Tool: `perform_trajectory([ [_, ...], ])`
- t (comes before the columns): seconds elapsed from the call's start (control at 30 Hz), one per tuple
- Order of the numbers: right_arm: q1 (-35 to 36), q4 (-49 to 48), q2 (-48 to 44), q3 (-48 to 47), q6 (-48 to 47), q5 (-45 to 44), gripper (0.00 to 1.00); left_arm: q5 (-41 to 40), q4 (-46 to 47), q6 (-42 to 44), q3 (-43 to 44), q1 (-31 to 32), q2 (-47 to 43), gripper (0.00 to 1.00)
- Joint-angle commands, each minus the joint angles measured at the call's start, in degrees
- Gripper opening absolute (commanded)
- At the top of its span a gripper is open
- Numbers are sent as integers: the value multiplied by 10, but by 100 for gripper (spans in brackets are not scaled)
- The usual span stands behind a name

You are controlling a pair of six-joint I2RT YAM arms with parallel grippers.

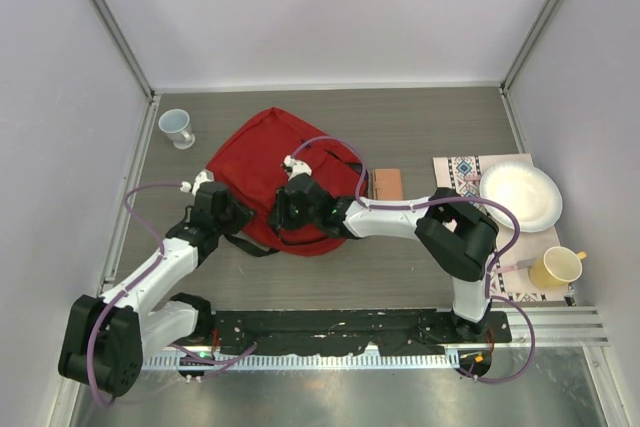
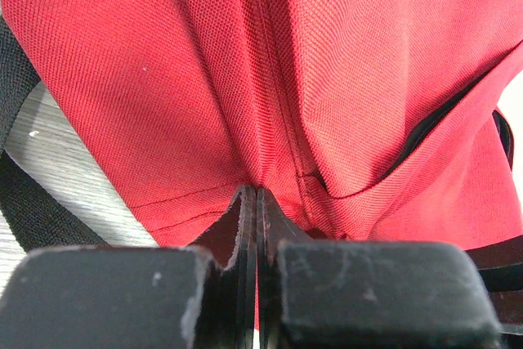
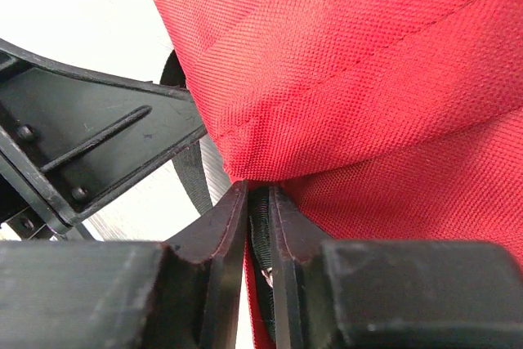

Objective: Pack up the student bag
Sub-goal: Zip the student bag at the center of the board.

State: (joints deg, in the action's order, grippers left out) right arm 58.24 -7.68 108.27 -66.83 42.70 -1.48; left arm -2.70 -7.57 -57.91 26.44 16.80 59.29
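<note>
Tightly, left gripper point(image 2: 257, 195) pinches student bag point(image 2: 163, 79); right gripper point(image 3: 259, 192) is narrowly open around its zipper.

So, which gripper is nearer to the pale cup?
Left. The left gripper pinches the bag's left edge, the side facing the cup; the right gripper is at the bag's near edge, farther right.

My left claw point(image 2: 257, 202) is matt black plastic, scuffed pale at the edges. The large red backpack point(image 2: 204, 79) is coarse, matt woven cloth with stitched seams, and its black strap point(image 2: 29, 210) is webbing. The grey table point(image 1: 420, 117) shows wood grain.
</note>
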Motion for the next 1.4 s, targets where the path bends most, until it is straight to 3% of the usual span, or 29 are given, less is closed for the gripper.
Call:
perform_trajectory([
  [0.0,-2,-25,-5,-12,5,-8,22,3,5,10,-6,-3,3,0],
  [0.4,-2,14,5,-23,-5,-28,11,4,5,7,-7,-2,0,0],
  [0.6,-2,33,10,-36,-12,-40,28,8,9,7,-7,-2,2,0],
  [0.8,-2,43,23,-49,-13,-36,29,9,11,6,-10,-3,0,0],
  [1.13,0,93,33,-63,-22,-79,14,10,12,5,-9,-3,2,0],
  [1.27,2,93,34,-63,-25,-80,1,9,12,5,-9,-3,2,0],
  [1.37,4,89,23,-58,-36,-85,1,9,9,5,-10,-3,0,0],
])
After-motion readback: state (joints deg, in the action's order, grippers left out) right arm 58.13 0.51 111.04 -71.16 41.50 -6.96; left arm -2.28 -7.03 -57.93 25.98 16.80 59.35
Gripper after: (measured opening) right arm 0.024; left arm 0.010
